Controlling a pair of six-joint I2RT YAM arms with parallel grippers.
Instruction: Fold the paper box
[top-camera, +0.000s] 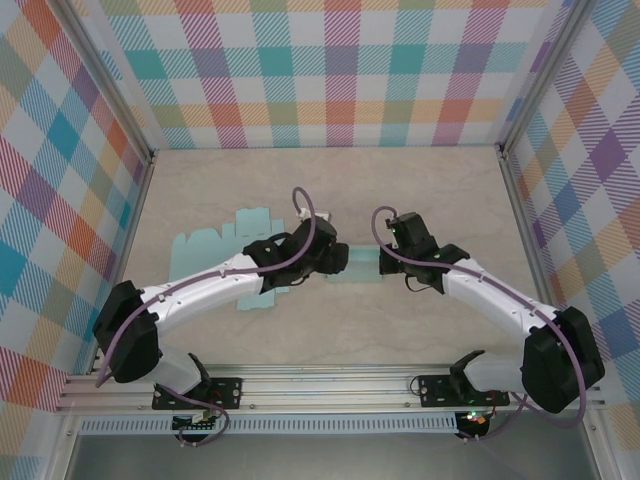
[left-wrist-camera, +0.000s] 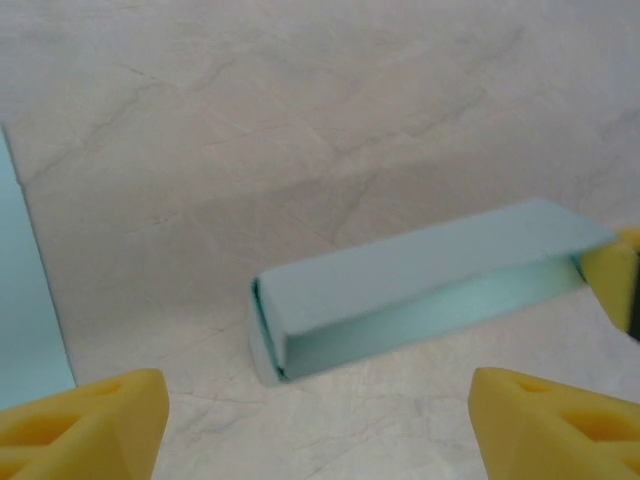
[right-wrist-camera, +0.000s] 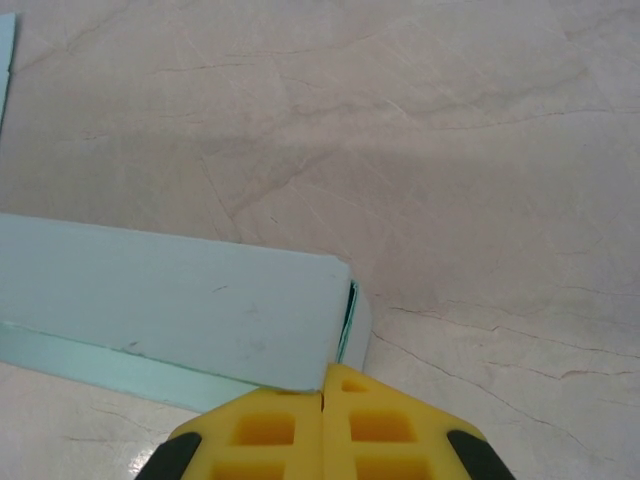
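**A:** Where do we see the paper box (top-camera: 205, 243)?

**B:** It lies flat on the table (top-camera: 420, 190), mostly left of centre. Another, partly folded box (left-wrist-camera: 420, 265) lies between our two arms.

**A:** And our pincers?

**B:** Our left gripper (left-wrist-camera: 315, 400) stands spread, just beside the folded box and apart from it. Our right gripper (right-wrist-camera: 322, 405) is pressed together at the folded box's right end. Paper is very likely caught there.
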